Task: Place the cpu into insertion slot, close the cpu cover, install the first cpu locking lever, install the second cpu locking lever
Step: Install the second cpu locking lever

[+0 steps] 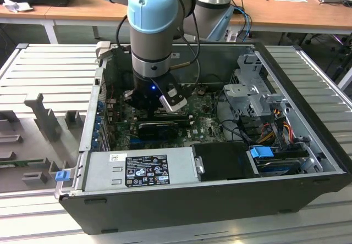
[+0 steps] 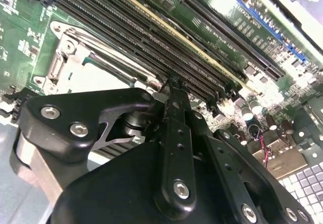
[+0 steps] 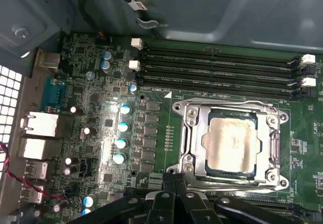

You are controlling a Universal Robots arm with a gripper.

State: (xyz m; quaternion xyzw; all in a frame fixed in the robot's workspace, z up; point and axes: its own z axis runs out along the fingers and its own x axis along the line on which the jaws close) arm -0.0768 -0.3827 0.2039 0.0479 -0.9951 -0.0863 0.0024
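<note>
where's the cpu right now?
In the first wrist view the cpu sits in the insertion slot on the green motherboard, framed by the cpu cover, beside the memory slots and just past the gripper.

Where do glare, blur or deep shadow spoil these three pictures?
First wrist view: glare whitens the green motherboard beside the silver-grey square cpu. Second wrist view: the black gripper looms close and soft, and light washes out one far corner. Exterior view: the dark computer case shades its interior.
</note>
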